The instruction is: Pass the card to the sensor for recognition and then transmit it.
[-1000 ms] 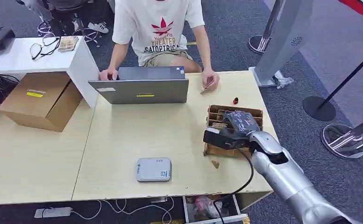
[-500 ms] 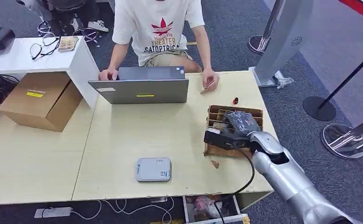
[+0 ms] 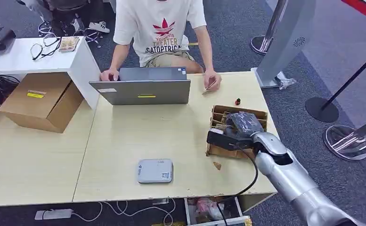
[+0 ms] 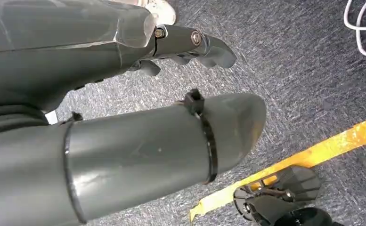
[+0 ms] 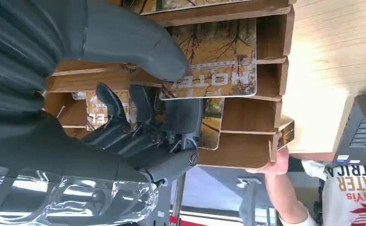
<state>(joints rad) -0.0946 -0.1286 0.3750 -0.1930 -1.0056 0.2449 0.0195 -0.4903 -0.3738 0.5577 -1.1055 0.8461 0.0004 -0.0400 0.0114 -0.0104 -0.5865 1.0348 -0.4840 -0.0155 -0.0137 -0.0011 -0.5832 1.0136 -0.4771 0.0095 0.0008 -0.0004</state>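
Right hand [image 5: 148, 108] pinching card [image 5: 214, 52] thumb-on-top in wooden rack [image 3: 216, 150] at centre-right of head view, long axis along slot, sensor [image 3: 155, 170] lower left; left hand [image 4: 185, 47] slack, empty.

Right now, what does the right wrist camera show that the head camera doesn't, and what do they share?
The right wrist view shows the hotel card printed with autumn trees, the thumb on it, the fingers curled beneath, and the rack's separate slots. The head view shows the grey card sensor near the table's front edge and a cardboard box at the left. Both show the right hand at the wooden card rack, the laptop, and the seated person.
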